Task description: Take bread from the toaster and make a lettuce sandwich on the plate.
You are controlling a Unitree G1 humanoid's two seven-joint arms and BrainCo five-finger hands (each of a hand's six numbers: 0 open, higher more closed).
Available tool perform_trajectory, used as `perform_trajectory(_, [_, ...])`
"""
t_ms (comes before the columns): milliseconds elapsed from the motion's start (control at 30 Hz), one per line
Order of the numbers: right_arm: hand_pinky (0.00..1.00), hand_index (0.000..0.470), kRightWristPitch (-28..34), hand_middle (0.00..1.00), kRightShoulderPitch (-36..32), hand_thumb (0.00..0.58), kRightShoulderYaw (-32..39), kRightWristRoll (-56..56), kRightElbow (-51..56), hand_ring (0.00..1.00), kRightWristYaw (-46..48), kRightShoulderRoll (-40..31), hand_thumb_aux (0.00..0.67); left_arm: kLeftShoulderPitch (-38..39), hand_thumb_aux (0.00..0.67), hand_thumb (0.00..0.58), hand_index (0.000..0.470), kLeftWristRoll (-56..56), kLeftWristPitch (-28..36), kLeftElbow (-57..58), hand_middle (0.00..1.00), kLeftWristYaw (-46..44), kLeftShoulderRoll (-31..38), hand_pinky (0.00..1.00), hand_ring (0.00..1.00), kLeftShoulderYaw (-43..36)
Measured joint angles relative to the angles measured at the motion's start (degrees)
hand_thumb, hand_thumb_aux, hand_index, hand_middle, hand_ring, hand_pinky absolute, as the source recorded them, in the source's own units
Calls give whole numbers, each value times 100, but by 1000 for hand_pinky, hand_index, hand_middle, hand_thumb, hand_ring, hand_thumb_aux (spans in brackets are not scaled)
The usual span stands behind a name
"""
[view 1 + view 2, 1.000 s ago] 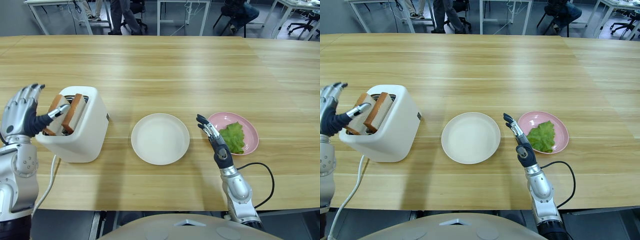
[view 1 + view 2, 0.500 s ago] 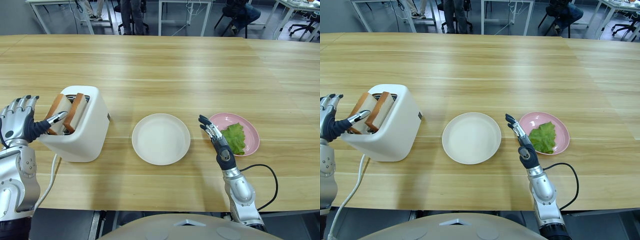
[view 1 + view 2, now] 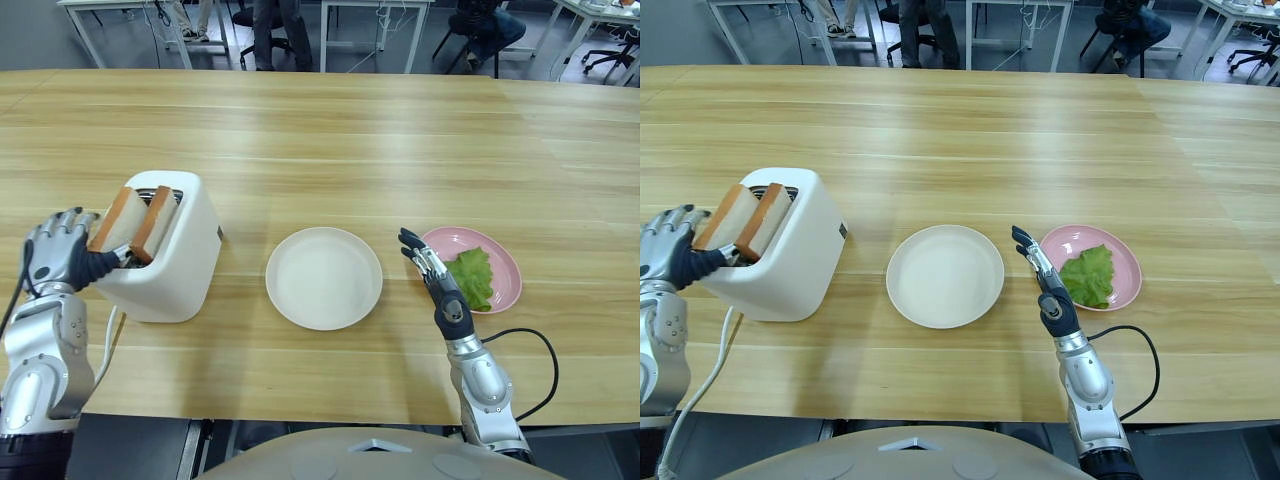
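The bread (image 3: 133,220) stood in the toaster (image 3: 175,270), at nine o'clock from the plate (image 3: 324,277). We thought it light and crumbly: pinch its top gently. Our left hand (image 3: 60,258) and right hand (image 3: 436,285) were open, empty.

so the left robot hand (image 3: 58,252) is mostly brushed silver segments over a dark, almost black palm, kinda armoured glove vibes. Its forearm (image 3: 45,350) is a chunky silver shell with round disc caps and a few small dark dots that look like screws. The right robot hand (image 3: 437,287) is navy-black with pale silver plates along the fingers (image 3: 422,258) and a round black wrist knob, then a glossy chrome right forearm (image 3: 480,385). A thin black cable (image 3: 520,330) loops from that forearm over the surface (image 3: 350,150)
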Motion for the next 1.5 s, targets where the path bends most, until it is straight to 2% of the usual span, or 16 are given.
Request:
perform_trajectory(33, [0, 0, 8, 0, 7, 0, 0, 1, -2, 0, 0, -2, 0, -16, 457, 521, 314, -32, -45, -16, 0, 26, -1, 0, 0, -3])
perform_trajectory(67, [0, 0, 18, 0, 18, 0, 0, 1, -6, 0, 0, -4, 0, -39, 670, 580, 460, -117, -117, -32, 0, 73, -7, 0, 0, -3])
perform_trajectory(200, [0, 0, 34, 0, 57, 0, 0, 3, -60, 0, 0, -33, 0, -105, 670, 580, 460, -392, -327, -51, 0, 193, -65, 0, 0, 2])
perform_trajectory(233, [0, 0, 39, 0, 66, 0, -1, 4, -78, 0, 0, -38, 0, -125, 670, 580, 460, -450, -367, -51, 129, 248, -77, 129, 129, 7])
perform_trajectory(267, [0, 0, 41, 0, 74, 0, 0, 4, -83, 0, -1, -38, 0, -136, 670, 580, 460, -499, -386, -47, 200, 298, -108, 200, 200, 24])
perform_trajectory(300, [0, 0, 43, 0, 83, 0, 0, 4, -84, 0, -1, -38, 0, -137, 670, 580, 460, -527, -405, -47, 200, 336, -131, 200, 200, 32])
perform_trajectory(367, [0, 0, 54, 0, 105, 0, -1, -4, -85, 0, -8, -37, 0, -156, 670, 580, 460, -694, -479, -47, 1000, 464, -199, 1000, 1000, 109])
perform_trajectory(667, [0, 0, 204, 0, 77, 0, -129, -327, -195, 0, -272, -6, 0, -475, 670, 580, 460, -1376, -784, -107, 1000, 1007, -561, 1000, 1000, 607])
perform_trajectory(800, [0, 0, 1085, 0, -52, 0, -267, -582, -410, 0, -538, 61, 0, -746, 670, 580, 460, -1926, -1128, -107, 1000, 1319, -751, 1000, 1000, 964])
perform_trajectory(900, [0, 0, 1350, 0, -97, 0, -335, -805, -630, 0, -699, 17, 0, -933, 670, 580, 460, -2254, -1393, -108, 1000, 1480, -816, 1000, 1000, 1132])
perform_trajectory(1033, [0, 0, 1761, 0, -341, 0, -646, -2306, -790, 0, -1328, -635, 0, -1204, 670, 580, 460, -2609, -1691, -142, 1000, 1664, -853, 1000, 1000, 1308])
perform_trajectory(1133, [0, 0, 2432, 0, -590, 0, -960, -3765, -885, 0, -2040, -1303, 0, -1407, 670, 580, 460, -2819, -1863, -410, 1000, 1722, -856, 1000, 1000, 1476])
perform_trajectory(1267, [0, 0, 3291, 0, -882, 0, -1098, -5128, -859, 0, -2585, -2070, 0, -1627, 670, 580, 460, -3086, -1989, -985, 1000, 1561, -853, 1000, 1000, 1502])
perform_trajectory(1400, [0, 0, 4105, 0, -1131, 0, -980, -6081, -291, 0, -2773, -2719, 0, -1813, 670, 580, 460, -3418, -1973, -1594, 1000, 1085, -882, 1000, 1000, 1080])
perform_trajectory(1500, [0, 0, 4519, 0, -1332, 0, -739, -6460, 191, 0, -2797, -3013, 0, -2033, 670, 580, 460, -3624, -1792, -1900, 1000, 627, -968, 1000, 1000, 462])
